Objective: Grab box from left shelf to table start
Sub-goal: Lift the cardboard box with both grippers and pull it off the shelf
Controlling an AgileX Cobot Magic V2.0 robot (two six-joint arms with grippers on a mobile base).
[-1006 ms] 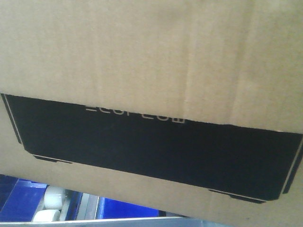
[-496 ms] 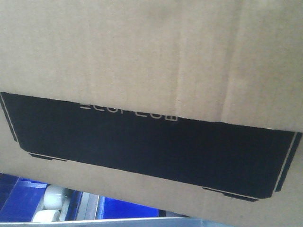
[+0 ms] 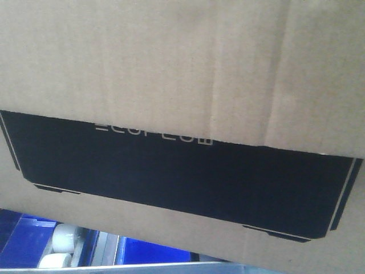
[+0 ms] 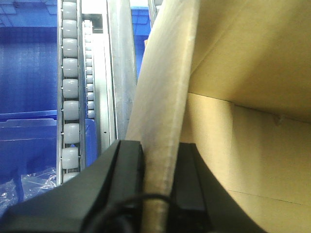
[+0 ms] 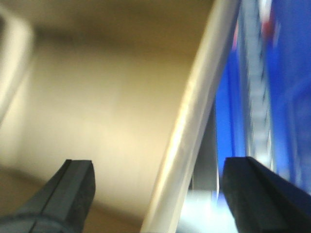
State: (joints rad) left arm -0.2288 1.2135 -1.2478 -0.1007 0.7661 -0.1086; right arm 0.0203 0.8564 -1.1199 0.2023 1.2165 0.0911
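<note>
A big blue bin (image 4: 29, 73) fills the left side of the left wrist view. Its wall has tiny squares on it. Crinkly clear plastic (image 4: 30, 182) lies low in front. Another blue bin (image 3: 149, 252) peeks in at the bottom of the front view.

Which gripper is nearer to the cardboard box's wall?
Left. The left gripper is shut on a wall edge of the cardboard box, touching both sides. The right gripper straddles a wall edge with its jaws wide apart, clear of it.
</note>
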